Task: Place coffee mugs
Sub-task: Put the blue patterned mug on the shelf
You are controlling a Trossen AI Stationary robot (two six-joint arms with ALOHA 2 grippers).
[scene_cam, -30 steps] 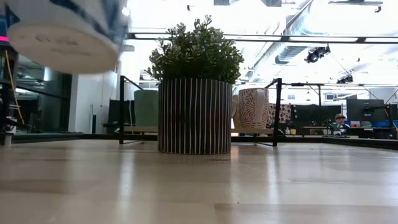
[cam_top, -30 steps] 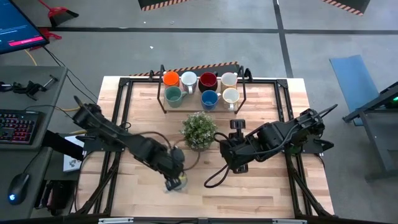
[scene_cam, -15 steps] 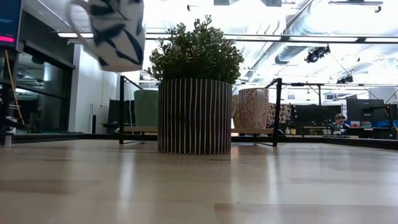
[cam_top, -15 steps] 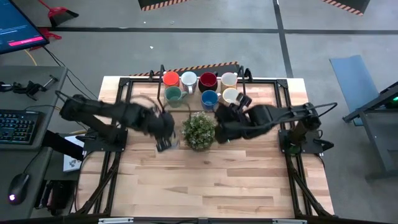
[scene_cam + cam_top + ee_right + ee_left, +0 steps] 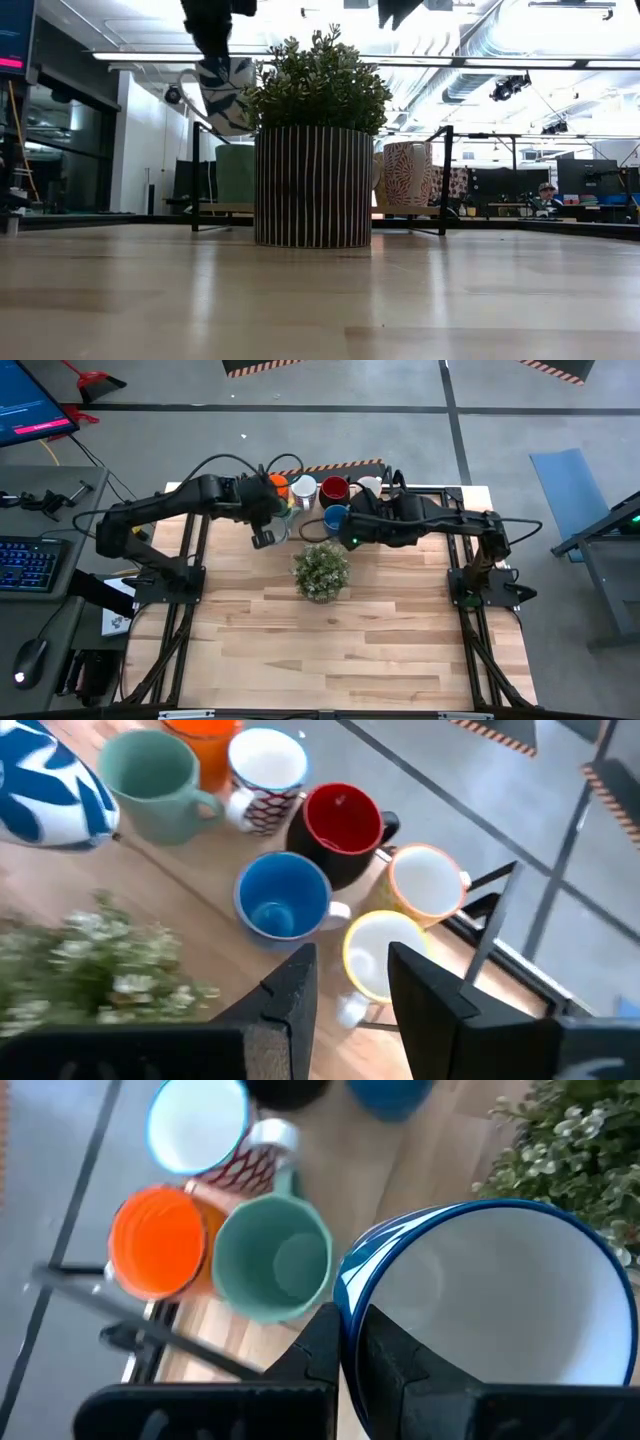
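Left pincer [image 5: 350, 1350]: clamped on the rim of a white mug with blue leaf pattern [image 5: 500, 1320], held above the counter [image 5: 350, 640] beside the teal-green mug [image 5: 272, 1260] and orange mug [image 5: 160, 1240]. Centre: leafy potted plant in striped pot [image 5: 313, 140]. Right pincer [image 5: 350, 970]: fingers apart, empty, above the blue mug [image 5: 282, 898], dark red mug [image 5: 340, 820] and two cream mugs [image 5: 425, 880]

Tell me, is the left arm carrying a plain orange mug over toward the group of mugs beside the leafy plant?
Not quite: the mug in the left gripper is a white ceramic mug with blue leaf pattern, as the left wrist view shows. The orange mug already stands among the others.
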